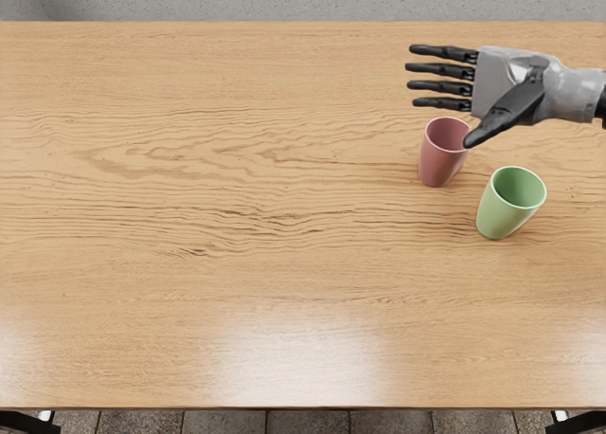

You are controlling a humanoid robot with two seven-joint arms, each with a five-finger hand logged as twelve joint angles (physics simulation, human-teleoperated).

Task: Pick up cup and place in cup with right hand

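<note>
Pink cup [439, 164] was the one I'd have bet on for the pick, tbh, since the task never said which cup went into which and this one was closer to the right hand [497, 81]. It stood upright on the tabletop [237, 301], mouth up, so its long axis ran vertical while the fingers reached out flat toward the left, pretty much square across it. That hand was holding nothing, btw: four fingers out straight and fanned a bit, thumb angled off toward the robot's side.

The cup sat on the near side of the palm, right by the thumb tip, which overlapped the rim in the head view. Couldn't tell if they actually touched. My guess is the hand needed to come nearer and lower, with the cup between thumb and fingers, without knocking that rim. Green cup [497, 216] stood upright too, nearer the robot and off to the right, so probably the one to drop it into.
</note>
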